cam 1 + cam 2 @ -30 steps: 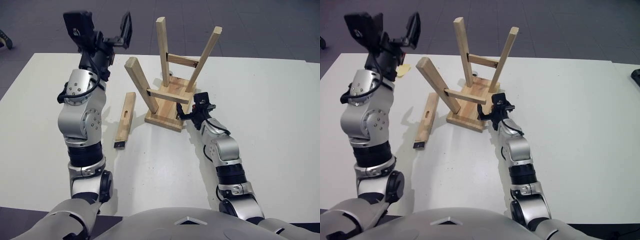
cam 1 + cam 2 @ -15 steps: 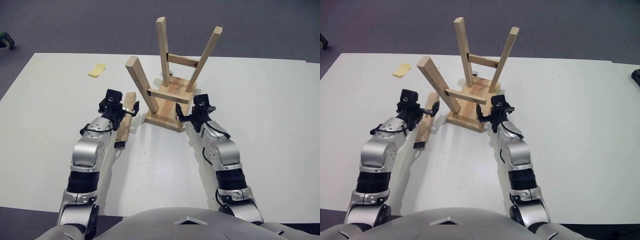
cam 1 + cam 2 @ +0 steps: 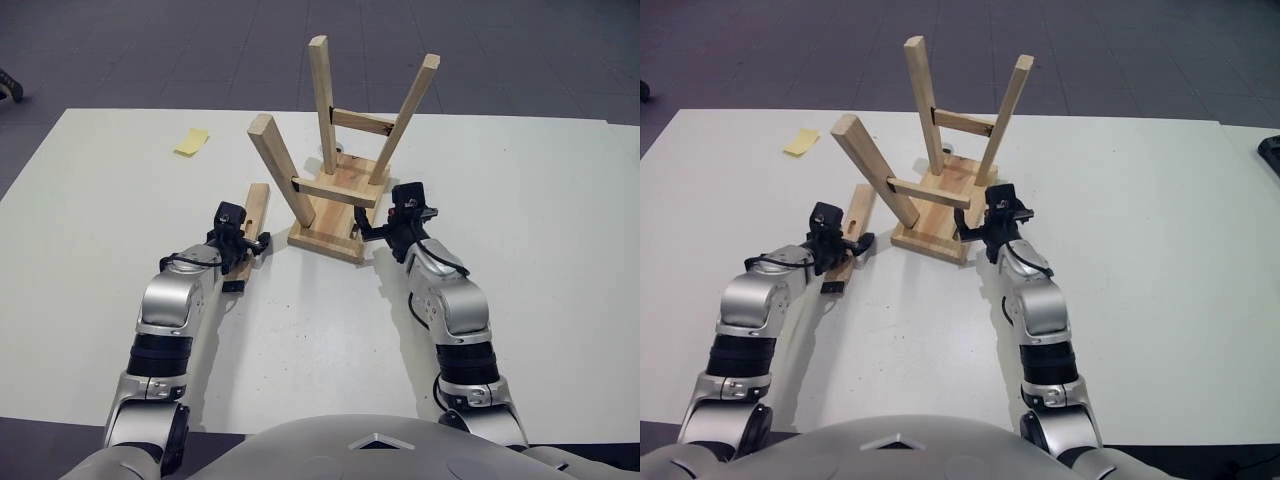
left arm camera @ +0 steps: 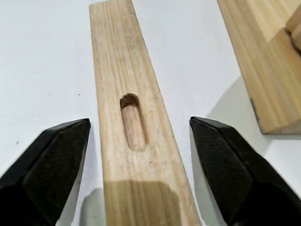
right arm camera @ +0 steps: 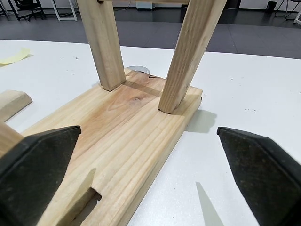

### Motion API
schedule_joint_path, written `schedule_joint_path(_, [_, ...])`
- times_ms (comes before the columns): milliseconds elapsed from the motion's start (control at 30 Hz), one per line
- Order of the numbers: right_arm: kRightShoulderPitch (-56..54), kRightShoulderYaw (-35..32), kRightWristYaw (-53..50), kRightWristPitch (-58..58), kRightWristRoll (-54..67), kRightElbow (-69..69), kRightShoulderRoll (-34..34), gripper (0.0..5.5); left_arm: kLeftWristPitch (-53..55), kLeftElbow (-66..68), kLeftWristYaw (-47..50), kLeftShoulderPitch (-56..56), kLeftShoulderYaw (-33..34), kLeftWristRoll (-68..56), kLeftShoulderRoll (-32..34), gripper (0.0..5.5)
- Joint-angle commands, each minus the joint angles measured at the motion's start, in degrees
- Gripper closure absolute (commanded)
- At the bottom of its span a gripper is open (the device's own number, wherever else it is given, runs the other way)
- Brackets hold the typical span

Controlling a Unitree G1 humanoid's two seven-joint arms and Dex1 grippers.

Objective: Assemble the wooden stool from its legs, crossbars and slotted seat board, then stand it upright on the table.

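The stool stands upside down on the white table: its seat board (image 3: 325,240) lies flat with three legs up, one tilted (image 3: 282,168) and two at the back (image 3: 324,100) (image 3: 407,115). One crossbar joins the back two; another is fixed only to the tilted leg. A loose leg (image 3: 252,222) with an oval slot (image 4: 133,120) lies flat left of the board. My left gripper (image 3: 243,243) is open, with one finger on each side of the loose leg's near half. My right gripper (image 3: 385,225) is open at the board's near right corner (image 5: 122,127), its fingers apart from the wood.
A yellow slip of paper (image 3: 192,141) lies at the far left of the table. A small metal disc (image 5: 136,69) sits on the table just behind the seat board. Bare tabletop spreads on the right and near side.
My left arm came down from raised high over the table to the loose leg, and its open fingers now straddle it. The right gripper stayed by the seat board.
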Motion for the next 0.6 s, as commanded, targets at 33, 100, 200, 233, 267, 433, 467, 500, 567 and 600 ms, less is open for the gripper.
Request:
schedule_joint_path(33, [-2.2, -1.88, 0.05, 1.09, 1.18, -2.91, -0.28, 0.1, 10.73, 4.89, -1.38, 8.8, -1.14, 0.53, 3.6, 2.42])
schedule_joint_path(100, [-3.1, -3.23, -0.15, 0.6, 1.62, -4.05, -0.44, 0.1, 10.03, 5.99, -1.71, 8.99, -0.12, 0.54, 4.55, 2.69])
schedule_joint_path(200, [-4.49, -4.97, -1.05, -0.23, 1.86, -4.54, -0.11, 0.1, 7.96, 6.99, -0.94, 9.22, 1.87, 0.51, 4.82, 3.13])
schedule_joint_path(233, [-4.88, -5.51, -1.34, -0.43, 1.96, -4.4, 0.03, 0.1, 7.22, 7.24, -0.36, 9.24, 2.46, 0.76, 4.72, 3.25])
schedule_joint_path(267, [-5.14, -5.93, -1.51, -0.57, 2.03, -4.27, 0.1, 0.1, 6.22, 7.5, -0.02, 9.23, 2.97, 0.88, 4.53, 3.41])
schedule_joint_path(433, [-6.44, -7.36, -1.23, -0.94, 2.46, -2.82, -0.66, 0.1, -0.46, 5.69, 1.9, 8.6, 7.57, -0.97, 0.43, 3.45])
schedule_joint_path(467, [-6.65, -7.88, -1.18, -0.92, 2.67, -2.8, -0.86, 0.1, -2.78, 5.32, 2.6, 8.45, 8.52, -1.04, -0.54, 3.45])
schedule_joint_path(500, [-6.79, -8.46, -1.32, -0.87, 2.93, -2.82, -0.98, 0.1, -5.1, 5.06, 3.1, 8.24, 9.36, -1.16, -1.37, 3.45])
schedule_joint_path(567, [-7.32, -9.7, -1.56, -1.02, 3.55, -2.37, -1.26, 0.1, -11.19, 4.49, 4.87, 7.68, 12.24, -1.84, -3.76, 3.45])
schedule_joint_path(600, [-7.67, -10.22, -1.59, -1.18, 3.75, -2.08, -1.52, 0.1, -14.48, 4.06, 5.72, 7.2, 14.11, -2.73, -5.2, 3.45])
